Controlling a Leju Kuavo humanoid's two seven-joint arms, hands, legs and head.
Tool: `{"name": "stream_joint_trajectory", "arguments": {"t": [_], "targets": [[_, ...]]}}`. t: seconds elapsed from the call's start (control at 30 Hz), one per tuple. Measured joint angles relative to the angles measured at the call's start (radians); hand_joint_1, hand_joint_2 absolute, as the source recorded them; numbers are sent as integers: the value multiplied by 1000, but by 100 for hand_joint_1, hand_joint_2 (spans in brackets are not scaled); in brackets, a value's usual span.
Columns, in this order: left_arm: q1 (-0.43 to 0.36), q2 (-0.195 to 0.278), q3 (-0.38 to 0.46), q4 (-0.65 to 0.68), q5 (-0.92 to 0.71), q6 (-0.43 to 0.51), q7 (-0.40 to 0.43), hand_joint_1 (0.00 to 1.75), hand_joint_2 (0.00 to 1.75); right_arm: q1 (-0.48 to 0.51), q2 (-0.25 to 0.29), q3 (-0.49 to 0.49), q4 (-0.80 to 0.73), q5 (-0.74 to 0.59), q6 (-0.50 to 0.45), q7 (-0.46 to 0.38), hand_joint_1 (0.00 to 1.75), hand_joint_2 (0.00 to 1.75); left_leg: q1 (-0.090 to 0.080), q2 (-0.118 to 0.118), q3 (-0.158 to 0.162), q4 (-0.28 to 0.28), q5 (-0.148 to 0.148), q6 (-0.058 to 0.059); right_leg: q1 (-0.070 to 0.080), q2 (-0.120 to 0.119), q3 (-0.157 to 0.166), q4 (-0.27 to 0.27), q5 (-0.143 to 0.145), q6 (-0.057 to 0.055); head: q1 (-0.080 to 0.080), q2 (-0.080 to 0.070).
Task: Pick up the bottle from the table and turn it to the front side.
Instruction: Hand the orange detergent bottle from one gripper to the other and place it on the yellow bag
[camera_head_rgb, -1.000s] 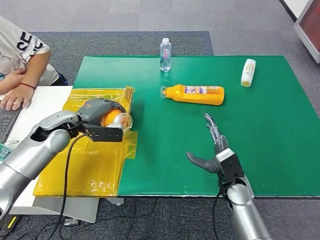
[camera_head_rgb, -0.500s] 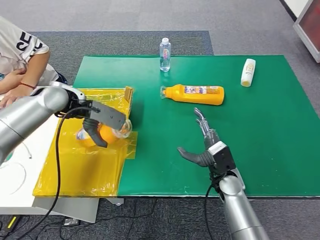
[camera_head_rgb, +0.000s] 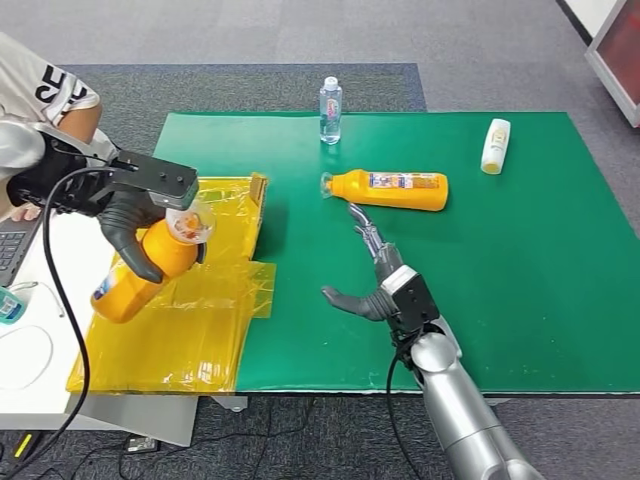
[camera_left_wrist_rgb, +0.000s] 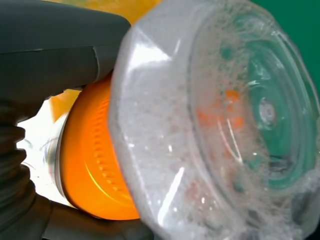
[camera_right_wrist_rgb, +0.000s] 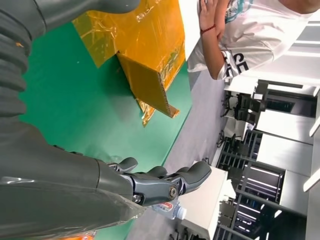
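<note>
Two orange bottles are in the head view. The held bottle (camera_head_rgb: 143, 270) is gripped by the left hand (camera_head_rgb: 132, 225), whose dark fingers (camera_head_rgb: 124, 240) are clamped around its upper body; it is raised above the yellow sheet (camera_head_rgb: 189, 320) and tilted, clear cap toward the camera. The fingers hide part of its upper body, and the label near its lower end is too small to read. In the left wrist view the clear cap (camera_left_wrist_rgb: 219, 125) fills the frame with foam inside it, and the orange neck (camera_left_wrist_rgb: 94, 165) sits behind it.

The second orange bottle (camera_head_rgb: 389, 188) lies on its side on the green mat (camera_head_rgb: 528, 280) of the bench; its label print is illegible. The right hand (camera_head_rgb: 377, 285) hovers just short of it with fingers (camera_head_rgb: 366, 225) apart, holding nothing.

A small clear water bottle (camera_head_rgb: 330, 108) stands upright at the mat's far edge. A white bottle (camera_head_rgb: 496, 145) lies far right. A person (camera_head_rgb: 38, 110) is cut off at the left edge; dark lettering on the white shirt is partly visible but not readable.
</note>
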Motion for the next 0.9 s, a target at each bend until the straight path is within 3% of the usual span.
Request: {"name": "stream_joint_trajectory", "arguments": {"t": [0.1, 0.23, 0.43, 0.73, 0.9], "targets": [[-23, -8, -8, 6, -238, 17, -55, 175, 175, -3, 0, 2, 3, 2, -13, 1, 0, 175, 0, 0, 0, 0, 0, 0, 0, 0, 0, 0, 1, 1, 0, 0], [-30, -66, -15, 61, -609, 69, -205, 175, 175, -2, 1, 2, 3, 25, -29, 1, 0, 175, 0, -2, -1, 0, 1, 2, 0, -3, 0, 0, 1, 1, 0, 0], [-19, -154, -20, 148, -856, 139, -362, 175, 175, -1, 5, -3, 2, 50, -36, 8, 0, 175, -1, -2, -2, 1, 2, 2, -1, -3, -1, 0, 2, 2, 0, 0], [13, -224, -27, 223, -917, 173, -423, 175, 175, 12, 12, -16, 2, 63, -42, 11, 0, 175, -1, -2, -2, 1, 1, 2, -1, -2, -1, 0, 2, 1, 0, 0], [24, -232, -29, 245, -785, 137, -428, 175, 175, 14, 14, -20, 2, 62, -34, 8, 0, 175, -1, -2, -2, 0, 1, 2, -1, -2, -1, 0, 1, 1, 0, 0]]}}
